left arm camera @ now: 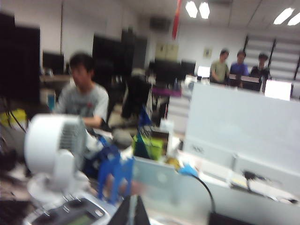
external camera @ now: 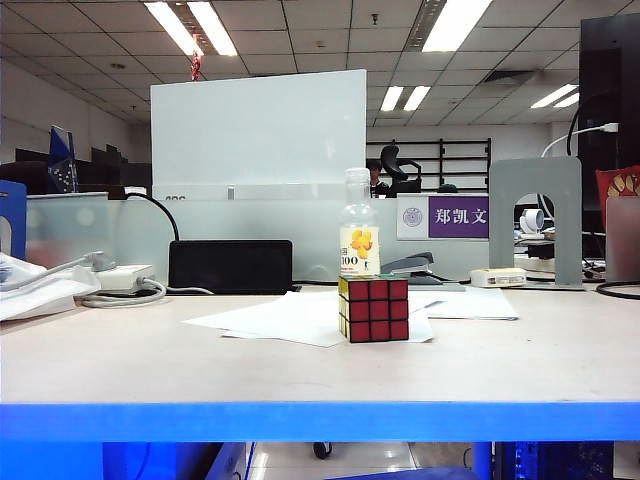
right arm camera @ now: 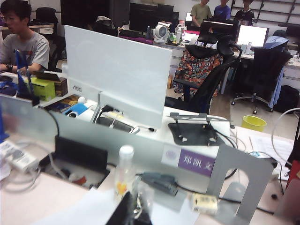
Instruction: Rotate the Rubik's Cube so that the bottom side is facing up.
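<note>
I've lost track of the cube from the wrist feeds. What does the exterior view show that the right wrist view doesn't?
Only the exterior view shows the Rubik's Cube, red face toward the camera, standing on white paper, neither gripper in frame. Only the right wrist view shows the right gripper, fingers shut and empty, plus the office behind the partition. Both show the clear bottle, the stapler and the purple name sign.

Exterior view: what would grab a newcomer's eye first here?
The black-framed Rubik's Cube, red face toward the camera, stands on white paper sheets mid-table. Right behind it rises a clear plastic bottle with a yellow label. Neither end effector shows here; the shut left end effector and shut right end effector appear only in wrist views.
</note>
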Action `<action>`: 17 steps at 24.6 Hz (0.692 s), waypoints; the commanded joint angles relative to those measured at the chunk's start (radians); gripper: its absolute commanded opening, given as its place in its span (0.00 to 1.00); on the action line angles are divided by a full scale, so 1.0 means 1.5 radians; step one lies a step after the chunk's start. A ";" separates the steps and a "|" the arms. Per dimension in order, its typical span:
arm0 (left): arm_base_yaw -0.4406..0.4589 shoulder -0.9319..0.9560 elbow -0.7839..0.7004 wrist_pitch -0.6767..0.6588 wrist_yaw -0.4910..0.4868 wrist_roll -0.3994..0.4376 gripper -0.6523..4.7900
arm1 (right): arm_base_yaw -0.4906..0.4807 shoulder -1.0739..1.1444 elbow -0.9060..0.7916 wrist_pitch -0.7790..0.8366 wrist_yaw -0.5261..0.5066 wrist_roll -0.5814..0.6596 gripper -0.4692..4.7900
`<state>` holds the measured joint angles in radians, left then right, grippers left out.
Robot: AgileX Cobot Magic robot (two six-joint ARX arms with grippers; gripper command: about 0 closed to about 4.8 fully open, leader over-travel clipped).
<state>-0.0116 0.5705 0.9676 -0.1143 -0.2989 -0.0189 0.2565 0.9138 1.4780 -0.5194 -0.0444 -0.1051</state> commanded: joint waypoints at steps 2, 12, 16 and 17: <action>0.126 -0.036 0.001 -0.085 0.148 -0.034 0.11 | 0.000 -0.090 -0.093 -0.004 0.019 -0.003 0.08; 0.180 -0.078 -0.041 -0.135 0.174 -0.184 0.11 | 0.000 -0.489 -0.439 0.044 0.148 0.005 0.08; 0.180 -0.079 -0.042 -0.179 0.246 -0.179 0.11 | 0.000 -0.608 -0.519 -0.033 0.153 0.005 0.08; 0.171 -0.082 -0.042 -0.191 0.244 -0.179 0.11 | 0.001 -0.608 -0.516 -0.072 0.150 0.020 0.08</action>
<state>0.2569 0.4515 0.9028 -0.3740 0.0612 -0.2890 0.2577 0.0063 0.6937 -0.5591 0.1822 -0.0986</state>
